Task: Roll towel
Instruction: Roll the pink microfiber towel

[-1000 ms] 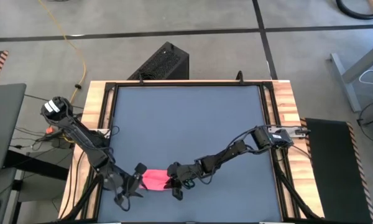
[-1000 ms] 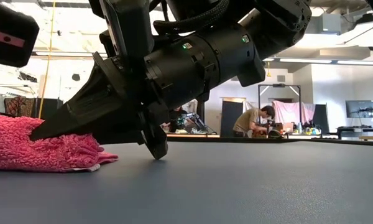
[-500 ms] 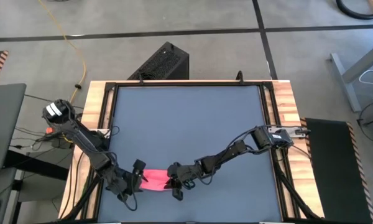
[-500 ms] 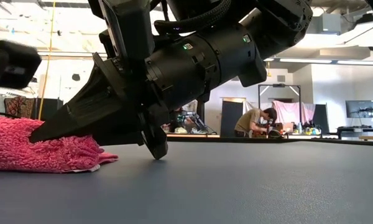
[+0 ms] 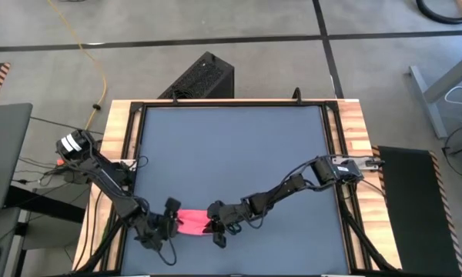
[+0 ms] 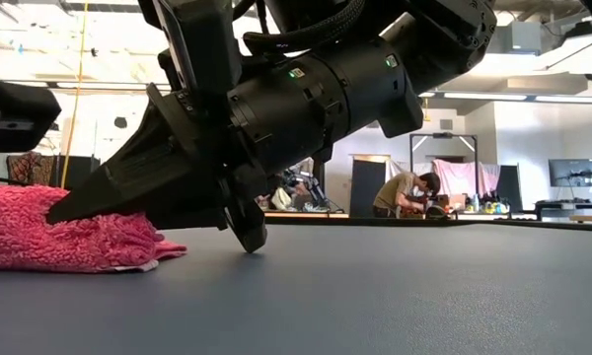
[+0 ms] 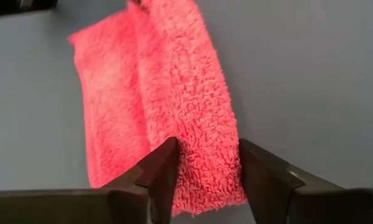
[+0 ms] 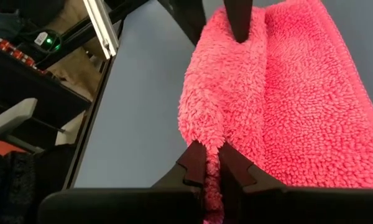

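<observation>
Towel (image 5: 191, 222) lies low in the high view, left of centre, near the bottom edge of the dark grey tabletop (image 5: 231, 146); pink, fluffy, folded into a narrow band with a raised fold along one long side. Left gripper (image 5: 172, 223) sits at the towel's left end in the high view. In the left wrist view its two dark fingers (image 7: 165, 171) straddle the near end of the raised fold, one on each side, jaws fairly wide with pink pile filling the gap between them; whether they press it cannot be told. Right gripper (image 5: 214, 226) is at the towel's right end in the high view, arm reaching in from the right edge of the frame. In the right wrist view its fingers (image 8: 196, 163) are pinched close on the raised fold, only a thin ridge of cloth between them. Low view: towel (image 6: 59, 232) at lower left, flat on the tabletop, right gripper (image 6: 74, 205) tapering down onto its top; a dark part of the other arm shows at the left edge. A person (image 6: 400, 195) is bent over a bench in the room behind, right of centre.
</observation>
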